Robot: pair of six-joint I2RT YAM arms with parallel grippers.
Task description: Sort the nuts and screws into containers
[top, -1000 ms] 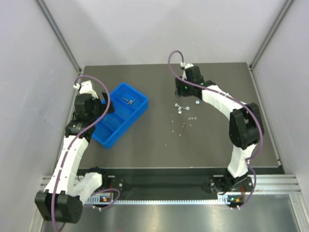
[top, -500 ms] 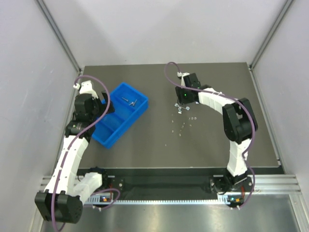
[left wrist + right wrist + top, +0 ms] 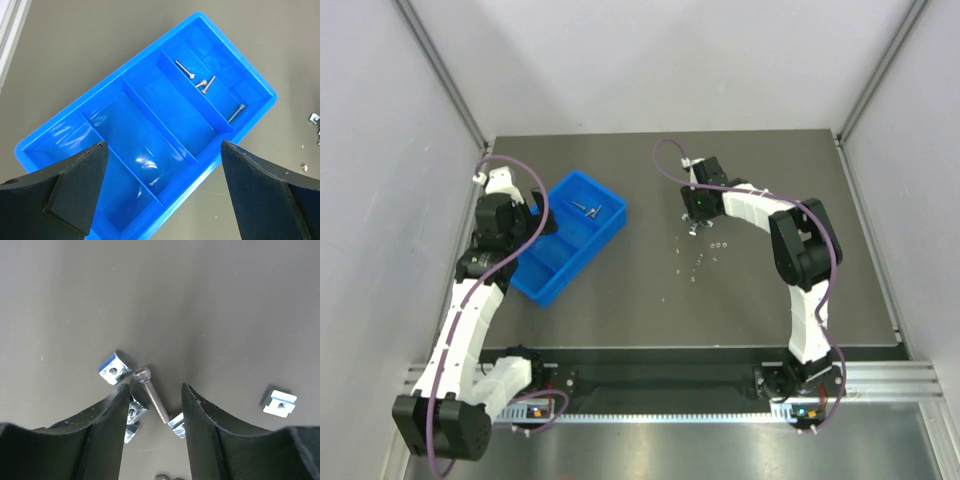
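A silver screw (image 3: 152,395) lies flat on the dark table between the fingers of my right gripper (image 3: 155,390). The jaws are open, with a gap on each side of the screw. Square nuts (image 3: 114,368) lie close around it, one partly under the left finger (image 3: 107,430). From above, my right gripper (image 3: 693,222) is over the far end of the scattered nuts (image 3: 700,255). My left gripper (image 3: 163,145) hangs wide open and empty above the blue tray (image 3: 150,48). Several screws (image 3: 200,82) lie in the tray's end compartment; the other three compartments hold nothing.
The blue tray (image 3: 592,258) lies diagonally at mid-left of the table, with the screws (image 3: 588,209) in its far compartment. Another nut (image 3: 279,403) lies right of my right fingers. Grey walls and metal rails enclose the table.
My right arm has come down over the far end of the pile, and its jaws have narrowed around the screw. The left arm has not moved.
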